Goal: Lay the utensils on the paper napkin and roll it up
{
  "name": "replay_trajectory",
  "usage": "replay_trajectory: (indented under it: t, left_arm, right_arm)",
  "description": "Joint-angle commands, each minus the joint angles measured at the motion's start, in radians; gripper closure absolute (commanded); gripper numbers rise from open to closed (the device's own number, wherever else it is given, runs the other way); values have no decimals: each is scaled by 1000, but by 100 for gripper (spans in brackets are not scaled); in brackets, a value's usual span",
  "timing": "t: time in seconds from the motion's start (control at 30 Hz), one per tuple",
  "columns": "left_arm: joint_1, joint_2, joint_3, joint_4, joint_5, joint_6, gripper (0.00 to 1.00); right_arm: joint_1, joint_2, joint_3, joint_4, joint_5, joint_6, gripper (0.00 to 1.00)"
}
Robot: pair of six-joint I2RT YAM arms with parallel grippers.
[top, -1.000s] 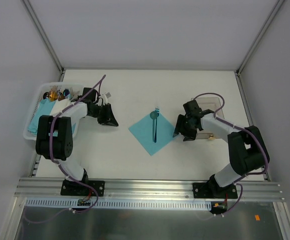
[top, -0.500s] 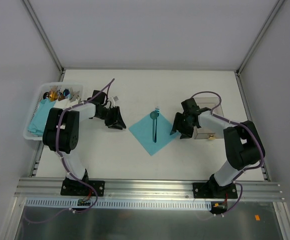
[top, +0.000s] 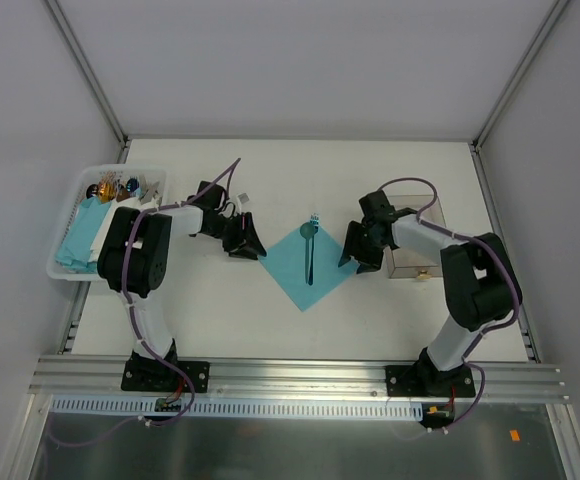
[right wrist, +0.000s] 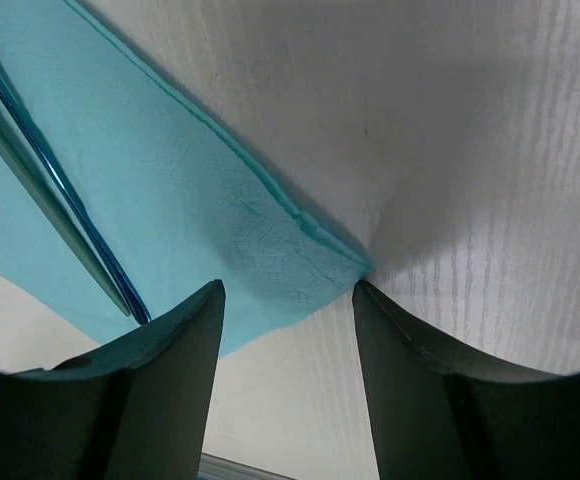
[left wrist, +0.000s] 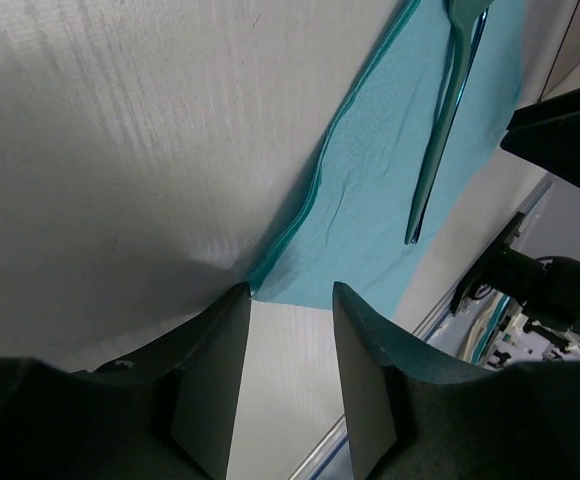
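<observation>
The teal paper napkin (top: 306,266) lies flat as a diamond at the table's middle. The teal utensils (top: 310,252) lie along its middle, handles toward me. My left gripper (top: 253,247) is open at the napkin's left corner (left wrist: 270,268); one fingertip (left wrist: 238,300) touches that corner. The utensils show in the left wrist view (left wrist: 448,110). My right gripper (top: 354,258) is open at the napkin's right corner (right wrist: 340,255); one fingertip (right wrist: 362,300) sits at the corner's tip. The utensils' handles show in the right wrist view (right wrist: 55,200).
A white basket (top: 66,270) with teal napkin bundles and mixed items stands at the left edge. A clear box (top: 425,235) stands behind my right arm at the right. Grey walls close in the table.
My left gripper has moved right from beside the basket to the napkin's left corner. My right gripper has shifted slightly left and up to the right corner. The napkin and utensils have not moved.
</observation>
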Motion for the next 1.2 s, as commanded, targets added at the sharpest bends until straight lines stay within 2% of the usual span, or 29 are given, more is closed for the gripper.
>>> replay_trajectory:
  t: [0.0,0.4,0.6,0.73,1.17]
  left_arm:
    - [-10,46,2,24,-13,-11,59]
    - [-34,-6,2,74,123,-27,59]
    - [-67,-9,8,83,146,-50,60]
    - [-67,-18,11,87,133,-59,60]
    - [-68,-55,-34,39,-62,-11,58]
  right_arm:
    - [-3,43,33,27,-4,-22,43]
    - [3,117,79,24,-33,-30,48]
    - [6,123,86,27,-39,-27,50]
    - [9,106,91,27,-53,-25,50]
    - [17,5,132,13,-90,-14,47]
